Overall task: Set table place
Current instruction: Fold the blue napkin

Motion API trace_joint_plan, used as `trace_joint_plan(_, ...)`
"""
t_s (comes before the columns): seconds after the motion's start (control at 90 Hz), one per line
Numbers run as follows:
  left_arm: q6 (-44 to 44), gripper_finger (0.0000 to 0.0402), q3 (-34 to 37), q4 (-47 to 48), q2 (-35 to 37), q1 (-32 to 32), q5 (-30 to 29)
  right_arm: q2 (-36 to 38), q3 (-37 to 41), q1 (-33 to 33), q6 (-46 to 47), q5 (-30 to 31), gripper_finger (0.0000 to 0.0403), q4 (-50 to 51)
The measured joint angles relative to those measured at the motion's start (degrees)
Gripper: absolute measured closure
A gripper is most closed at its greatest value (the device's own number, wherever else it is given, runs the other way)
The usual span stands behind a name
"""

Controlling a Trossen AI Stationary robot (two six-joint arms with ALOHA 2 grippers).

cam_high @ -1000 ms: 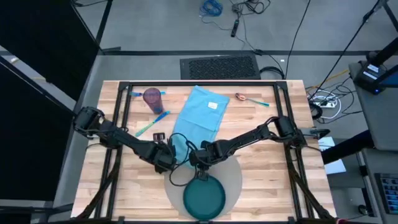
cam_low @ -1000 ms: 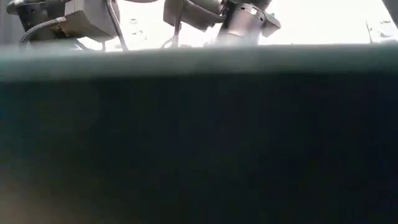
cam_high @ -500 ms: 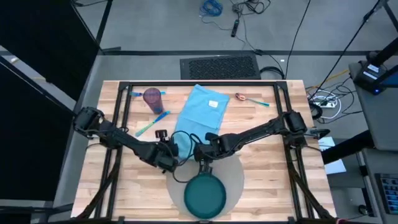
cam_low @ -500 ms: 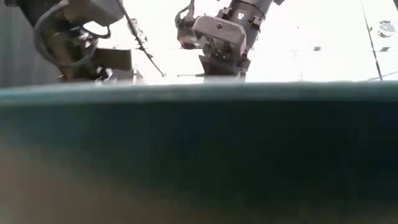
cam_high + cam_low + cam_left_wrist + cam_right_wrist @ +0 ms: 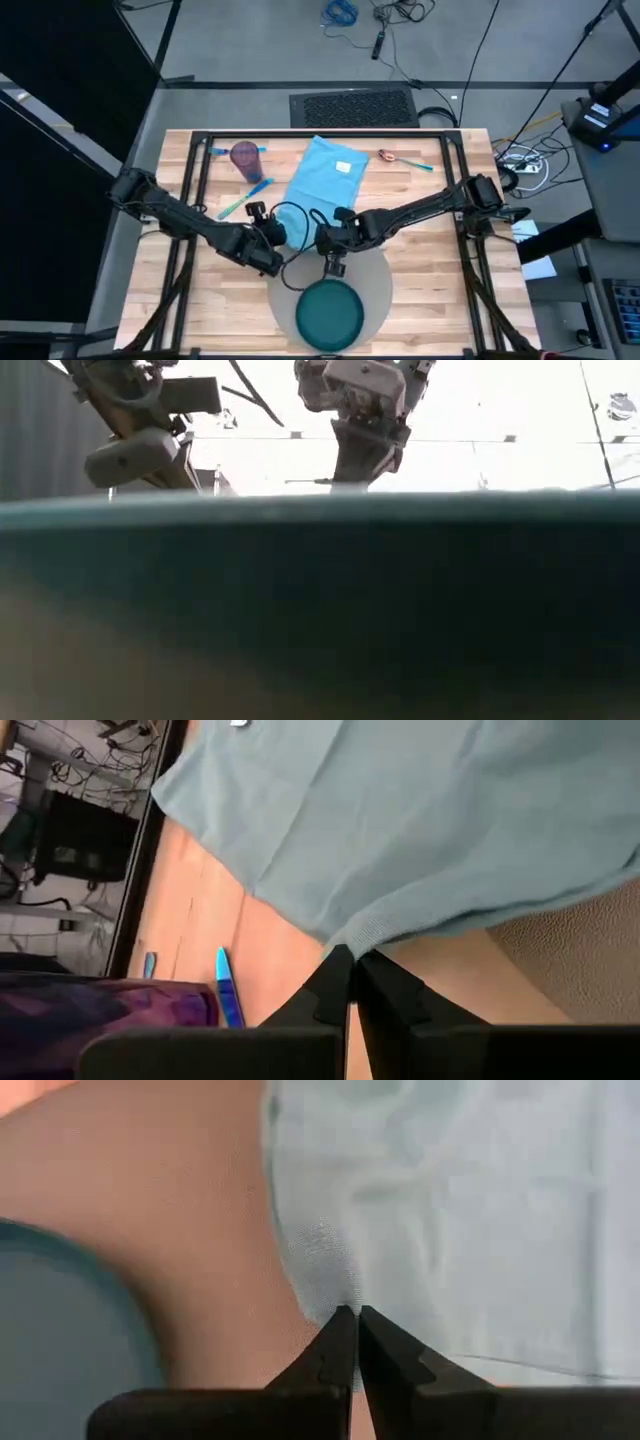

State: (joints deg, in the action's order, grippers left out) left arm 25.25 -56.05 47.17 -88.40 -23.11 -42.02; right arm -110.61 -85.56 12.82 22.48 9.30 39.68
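Napkin (image 5: 322, 188): soft, light, limp cloth; take by near hem. Left tool (image 5: 350, 966) and right tool (image 5: 349, 1320) each pinched closed on that hem.

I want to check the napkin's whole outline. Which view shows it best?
The high view: the whole blue napkin lies spread on the table. Each wrist view shows only part of it; the low view shows none, blocked by the plate.

Two dark, slender jointed arms, black cables looping beside their wrists. The left gripper (image 5: 352, 982) and right gripper (image 5: 349, 1338) each end in two tapering matte-black fingers.
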Motion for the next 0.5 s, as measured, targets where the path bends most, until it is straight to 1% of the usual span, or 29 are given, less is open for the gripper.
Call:
trace_joint_plan(0.111,1.45,0.0402,0.04,-0.38,0.02,-0.27,0.63,-1.88,0.02,0.61,-0.02,-3.43,0.0403,-2.87)
trace_joint_plan(0.256,1.46,0.0401,1.48,-3.41,0.04,-0.28,2.05,-3.57,0.02,1.23,-0.03,-3.73,0.0391,-6.47)
trace_joint_plan(0.333,1.98,0.0402,1.96,-3.96,0.04,-0.29,2.4,-4.37,0.02,1.33,-0.08,-3.72,0.0372,-7.99)
trace_joint_plan(0.5,2.98,0.0402,3.26,-5.96,0.04,-0.66,3.28,-5.84,0.01,1.32,1.99,-3.65,0.0313,-10.25)
